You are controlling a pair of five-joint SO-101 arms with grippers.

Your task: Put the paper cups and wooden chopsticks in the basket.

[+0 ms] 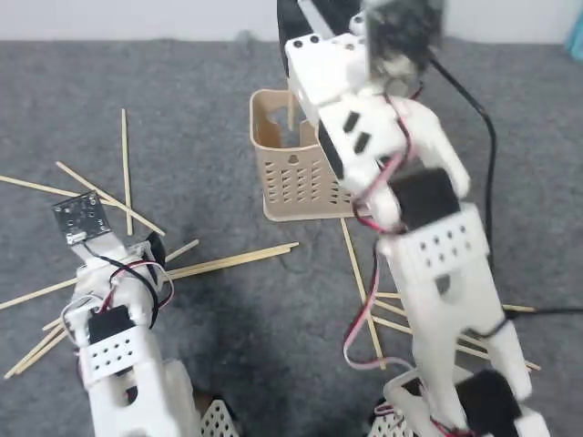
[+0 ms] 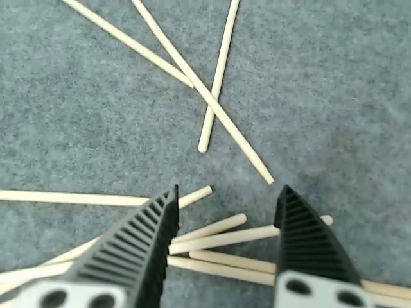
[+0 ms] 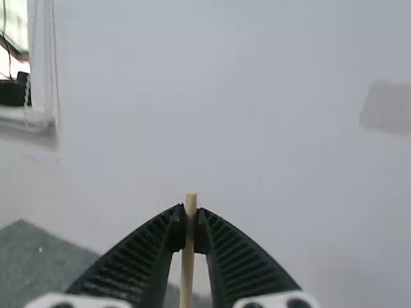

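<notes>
Right wrist view: right end effector point(image 3: 188, 224) pinches one chopstick point(image 3: 187, 269); left wrist view: left end effector point(image 2: 229, 190) partly open over chopsticks point(image 2: 218, 239).

Right end effector point(image 3: 188, 226) clamped on upright wooden chopstick point(image 3: 187, 256), tip protruding; pale wall point(image 3: 225, 96) behind.

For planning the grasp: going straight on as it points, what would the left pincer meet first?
Probably the chopsticks lying on the carpet, under the open left pincer; depth is unclear.
</notes>
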